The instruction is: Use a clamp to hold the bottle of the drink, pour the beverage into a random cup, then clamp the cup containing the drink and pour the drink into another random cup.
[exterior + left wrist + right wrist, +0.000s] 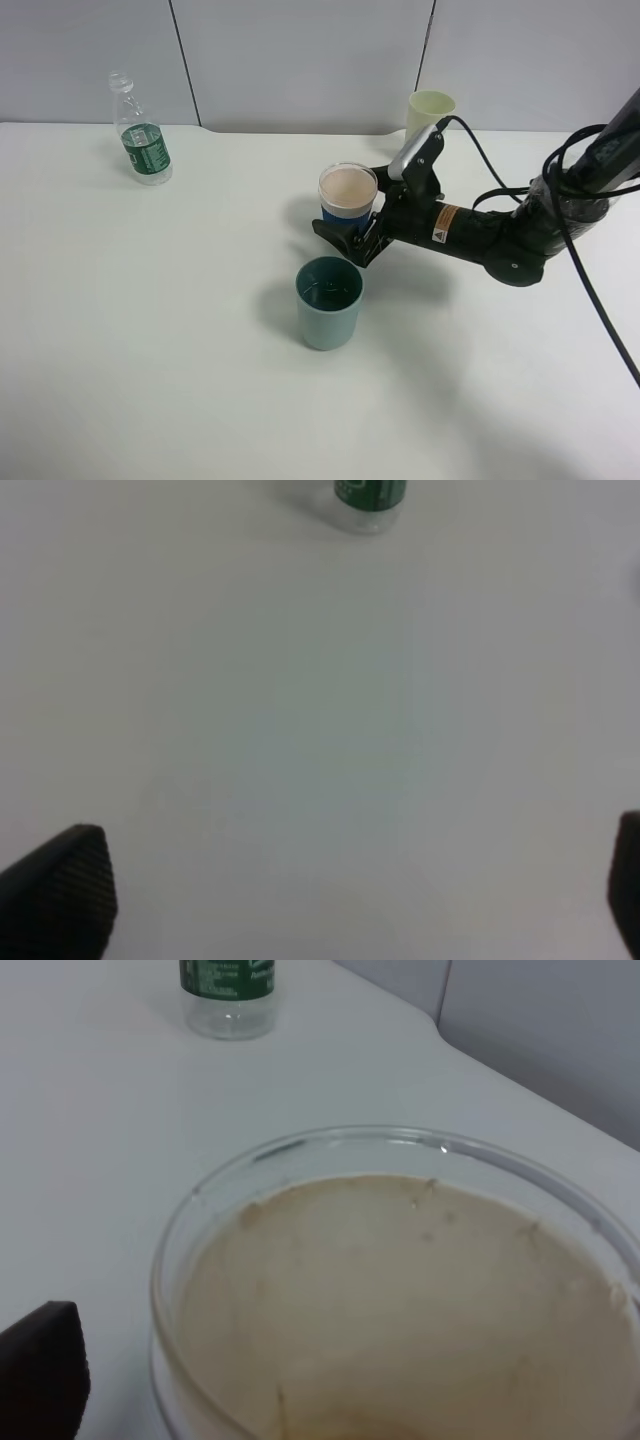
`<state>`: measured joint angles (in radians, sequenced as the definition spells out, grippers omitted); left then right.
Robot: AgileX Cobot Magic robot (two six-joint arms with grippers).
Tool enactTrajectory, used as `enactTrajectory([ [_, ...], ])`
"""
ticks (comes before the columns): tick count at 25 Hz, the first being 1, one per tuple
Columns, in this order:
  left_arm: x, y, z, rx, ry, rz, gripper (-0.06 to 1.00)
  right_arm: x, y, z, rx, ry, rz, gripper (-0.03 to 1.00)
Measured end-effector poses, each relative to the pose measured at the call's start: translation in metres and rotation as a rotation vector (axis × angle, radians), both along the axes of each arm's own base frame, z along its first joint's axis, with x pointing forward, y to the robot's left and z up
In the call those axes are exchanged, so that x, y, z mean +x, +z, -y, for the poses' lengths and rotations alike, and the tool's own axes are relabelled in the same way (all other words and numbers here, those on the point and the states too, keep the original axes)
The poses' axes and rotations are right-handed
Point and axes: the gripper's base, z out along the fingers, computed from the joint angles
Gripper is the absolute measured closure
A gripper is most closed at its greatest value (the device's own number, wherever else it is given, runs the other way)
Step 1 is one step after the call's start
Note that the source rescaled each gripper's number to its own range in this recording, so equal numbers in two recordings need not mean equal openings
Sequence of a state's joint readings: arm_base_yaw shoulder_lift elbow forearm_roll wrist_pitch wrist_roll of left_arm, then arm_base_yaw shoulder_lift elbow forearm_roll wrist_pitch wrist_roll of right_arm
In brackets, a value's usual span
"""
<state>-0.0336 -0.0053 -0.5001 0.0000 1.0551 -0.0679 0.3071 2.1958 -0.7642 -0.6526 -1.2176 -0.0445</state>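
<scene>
My right gripper [349, 233] is open around a clear cup [348, 190] with a blue band and a beige inside, which stands upright just behind a teal cup [329, 302]. In the right wrist view the clear cup [400, 1290] fills the frame, with one dark fingertip [40, 1370] beside it. The clear bottle [143, 140] with a green label stands upright and uncapped at the far left; it also shows in the right wrist view [228, 990] and the left wrist view [368, 500]. My left gripper [330, 900] is open and empty over bare table. I cannot tell if either cup holds liquid.
A pale green cup [430, 110] stands at the back edge, behind my right arm [500, 240]. The white table [150, 330] ends at a grey wall at the back. My left arm is out of the exterior high view.
</scene>
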Motion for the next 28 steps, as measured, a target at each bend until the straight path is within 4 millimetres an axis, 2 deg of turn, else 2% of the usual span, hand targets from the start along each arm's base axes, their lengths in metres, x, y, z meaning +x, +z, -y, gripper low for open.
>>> enactTrajectory([
  [7, 0.000, 0.000, 0.000, 0.000, 0.000, 0.000, -0.06, -0.022, 0.028, 0.012, 0.003, -0.067, 0.008, -0.03],
  [13, 0.000, 0.000, 0.000, 0.000, 0.000, 0.000, -0.06, -0.025, 0.062, 0.019, -0.033, -0.127, 0.046, -0.03],
  [23, 0.000, 0.000, 0.000, 0.000, 0.000, 0.000, -0.06, -0.028, 0.121, 0.048, -0.113, -0.422, -0.006, -0.03],
  [28, 0.000, 0.000, 0.000, 0.000, 0.000, 0.000, -0.06, -0.036, 0.152, 0.071, -0.134, -0.553, 0.019, -0.03],
])
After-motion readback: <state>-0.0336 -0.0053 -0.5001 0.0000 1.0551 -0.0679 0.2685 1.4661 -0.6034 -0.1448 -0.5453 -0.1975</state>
